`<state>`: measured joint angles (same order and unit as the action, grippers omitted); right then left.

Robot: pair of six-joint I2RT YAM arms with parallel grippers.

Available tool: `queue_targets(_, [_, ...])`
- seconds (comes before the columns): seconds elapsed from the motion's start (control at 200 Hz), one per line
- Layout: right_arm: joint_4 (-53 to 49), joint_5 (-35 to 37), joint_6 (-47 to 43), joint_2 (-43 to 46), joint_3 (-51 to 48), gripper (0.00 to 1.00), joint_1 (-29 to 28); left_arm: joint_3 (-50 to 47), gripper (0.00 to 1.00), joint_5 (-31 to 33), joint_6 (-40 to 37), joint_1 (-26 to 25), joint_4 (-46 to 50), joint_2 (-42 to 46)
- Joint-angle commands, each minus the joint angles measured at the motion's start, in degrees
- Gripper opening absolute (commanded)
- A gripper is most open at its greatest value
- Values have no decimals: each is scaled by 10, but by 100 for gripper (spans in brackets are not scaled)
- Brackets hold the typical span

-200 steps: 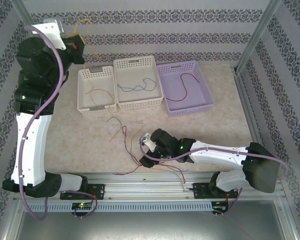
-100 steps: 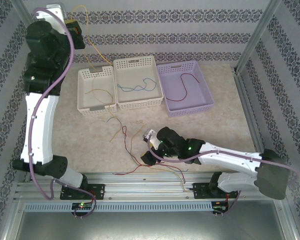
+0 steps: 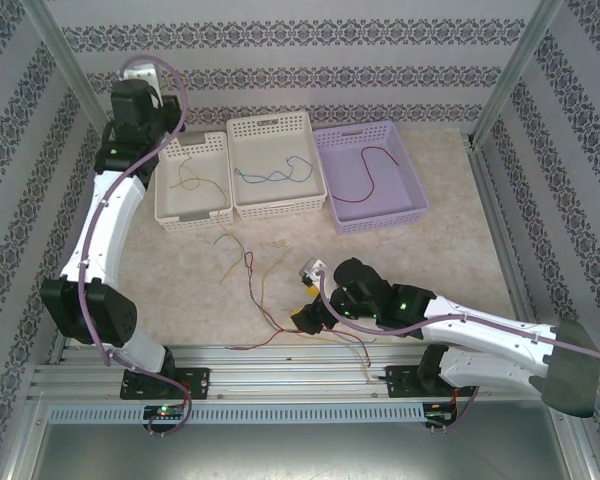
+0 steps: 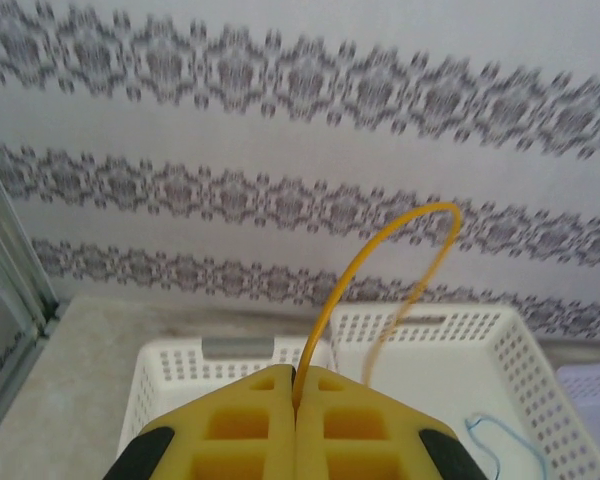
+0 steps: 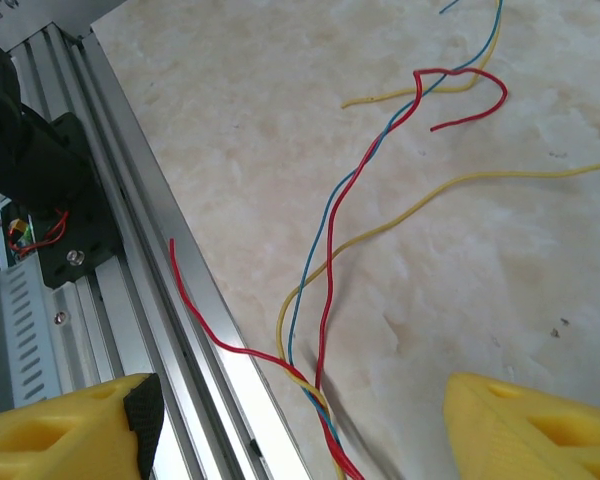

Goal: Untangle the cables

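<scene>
Left hand: raised in front of the white baskets, facing the patterned wall; its yellow fingers are pressed together on a yellow cable.
Held cable: rises from between the fingers, arcs over and drops as a blurred strand, seemingly toward the baskets below; where its end lies cannot be told.
Right hand: low over the near edge of the surface, jaws spread wide with nothing gripped.
Tangle: red, blue and yellow cables twisted together on the surface, running between the right hand's parted fingers.
Loose ends: one red strand crosses the metal rail at the surface's near edge; a long yellow strand trails off to the side.
Left white basket: holds yellow cable.
Middle white basket: holds a blue cable.
Purple basket: holds a single red cable.
Basket row: side by side at the far part of the surface, well apart from the tangle.
</scene>
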<state>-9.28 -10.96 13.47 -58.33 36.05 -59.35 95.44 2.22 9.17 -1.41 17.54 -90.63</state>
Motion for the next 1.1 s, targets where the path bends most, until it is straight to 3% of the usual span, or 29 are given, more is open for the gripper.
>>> queue_targets(0.0, [3, -9, 15, 11, -11, 74, 1, -48, 0, 15, 14, 11, -67, -7])
queue_targets(0.225, [15, -15, 27, 8, -13, 74, -1, -115, 0, -2, 70, 14, -71, -53])
queue_targets(0.315, [14, -12, 30, 10, -12, 74, -6, -118, 14, -21, 99, 16, -57, -71])
queue_targets(0.44, [18, -6, 34, 21, -21, 75, -8, -115, 42, -40, 121, 16, -40, -78])
queue_targets(0.54, [18, -3, 38, 31, -30, 75, -9, -99, 58, -62, 132, 15, -16, -67])
queue_targets(0.724, [11, 2, 39, 47, -33, 76, -9, -51, 86, -78, 154, 11, 71, -48])
queue_targets(0.779, [9, 3, 40, 52, -34, 76, -9, -41, 99, -79, 157, 6, 97, -43])
queue_targets(0.979, [14, 7, 44, 69, -45, 77, -10, -26, 100, -23, 169, -14, 200, -23])
queue_targets(1.099, [9, 3, 46, 73, -43, 77, -10, -47, 100, -32, 193, -18, 239, -6])
